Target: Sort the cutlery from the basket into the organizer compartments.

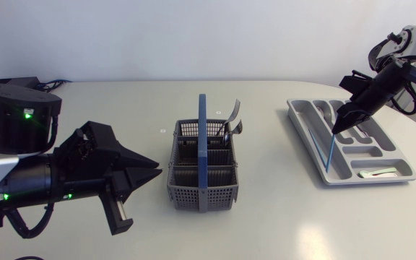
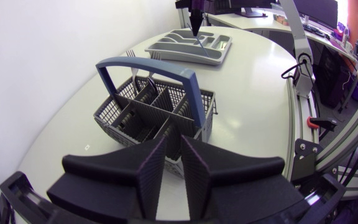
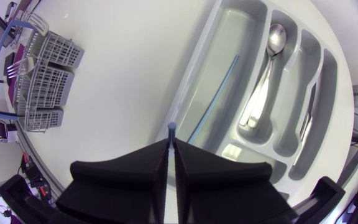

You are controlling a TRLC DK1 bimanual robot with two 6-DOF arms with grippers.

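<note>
A grey basket (image 1: pixel 202 189) with a blue handle (image 1: pixel 203 137) stands mid-table, and fork heads (image 1: pixel 232 115) stick up at its far end. The grey organizer (image 1: pixel 403 165) lies at the right. My right gripper (image 1: pixel 337 128) hovers over it, shut on the upper end of a thin blue stick (image 1: pixel 331 153) that hangs into the long outer compartment. In the right wrist view the stick's end (image 3: pixel 171 127) shows at the right gripper (image 3: pixel 171 146). My left gripper (image 1: pixel 157 173) is left of the basket, its fingers slightly apart and empty; the left wrist view shows the gripper (image 2: pixel 174 149) facing the basket (image 2: pixel 114 115).
A spoon (image 3: pixel 271 46) lies in a middle compartment of the organizer (image 3: pixel 225 15), with a dark utensil (image 3: pixel 309 106) one slot over. A small white and red item (image 1: pixel 381 172) rests in the organizer's near end. Bare table lies between the basket and the organizer.
</note>
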